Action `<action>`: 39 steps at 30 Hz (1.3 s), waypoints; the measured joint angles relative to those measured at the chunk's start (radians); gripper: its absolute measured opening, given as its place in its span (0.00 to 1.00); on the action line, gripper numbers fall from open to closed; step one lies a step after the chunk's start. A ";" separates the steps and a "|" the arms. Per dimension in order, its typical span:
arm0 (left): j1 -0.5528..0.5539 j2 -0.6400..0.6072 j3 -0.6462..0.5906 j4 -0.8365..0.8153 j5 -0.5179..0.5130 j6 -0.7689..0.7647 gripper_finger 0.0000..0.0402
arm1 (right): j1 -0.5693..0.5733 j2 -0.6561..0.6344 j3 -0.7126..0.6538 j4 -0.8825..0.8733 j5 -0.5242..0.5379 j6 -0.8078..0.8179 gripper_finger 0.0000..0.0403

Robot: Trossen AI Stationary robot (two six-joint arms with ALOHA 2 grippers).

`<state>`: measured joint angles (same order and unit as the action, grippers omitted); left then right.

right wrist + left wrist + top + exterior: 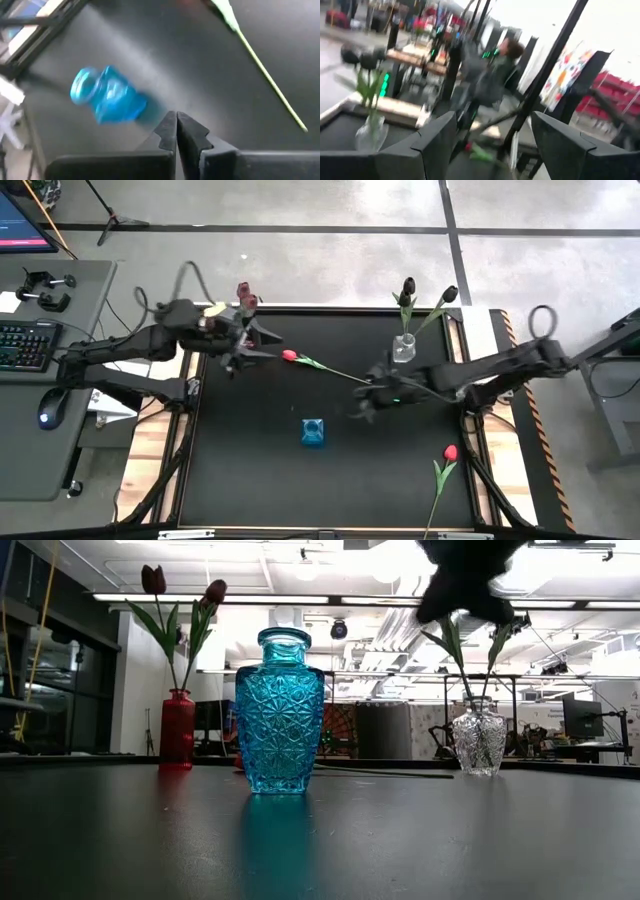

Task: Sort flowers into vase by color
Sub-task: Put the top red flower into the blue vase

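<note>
While both arms reach in over the black bench [260, 470], the right gripper [368, 402] sits near the middle, just in front of the clear glass vase [403, 348], fingers [176, 131] pressed together with nothing between them in the wrist view. A red tulip [290, 356] lies flat on the bench with its green stem [335, 369] running toward the right gripper; whether the stem touches that gripper I can't tell from above, and in the right wrist view a stem [267, 77] lies apart from the fingertips. The left gripper [238, 352] is at the back-left, by the red vase [177, 730], fingers [437, 140] spread wide and empty. That red vase holds two dusky maroon tulips [245, 297] upright. The clear vase holds two near-black tulips [408, 287], one leaning toward the right edge. A blue cut-glass vase [314, 432] stands empty in the centre front, well apart from both other vases. Another red tulip [450, 452] lies near the front-right edge, stem pointing toward the front. Left wrist view is smeared, only the clear vase [369, 134] and a red flower head [468, 147] are roughly readable.
</note>
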<state>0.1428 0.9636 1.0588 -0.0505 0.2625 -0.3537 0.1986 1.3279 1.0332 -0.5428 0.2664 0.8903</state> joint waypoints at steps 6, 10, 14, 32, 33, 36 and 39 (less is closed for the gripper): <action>0.008 -0.086 0.034 0.020 -0.002 0.019 0.62 | -0.175 0.188 0.000 0.212 -0.133 -0.131 0.17; 0.008 -0.145 0.037 0.018 -0.007 0.045 0.62 | -0.320 0.298 0.000 0.365 -0.214 -0.279 0.36; 0.008 -0.175 0.037 0.014 -0.010 0.039 0.62 | -0.420 0.423 0.000 0.517 -0.319 -0.398 0.49; 0.008 -0.181 0.037 0.010 -0.023 0.025 0.62 | -0.440 0.654 0.000 0.685 -0.201 -0.765 0.46; 0.008 -0.181 0.037 0.010 -0.029 0.025 0.62 | -0.435 0.660 0.000 0.685 -0.183 -0.781 0.43; 0.008 -0.181 0.037 0.010 -0.041 0.025 0.62 | -0.423 0.673 0.003 0.671 -0.172 -0.784 0.31; 0.008 -0.181 0.036 0.010 -0.047 0.025 0.62 | -0.409 0.677 0.006 0.650 -0.160 -0.729 0.13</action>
<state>0.1509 0.7825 1.0950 -0.0406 0.2155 -0.3289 -0.2106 2.0048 1.0392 0.1076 0.1061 0.1611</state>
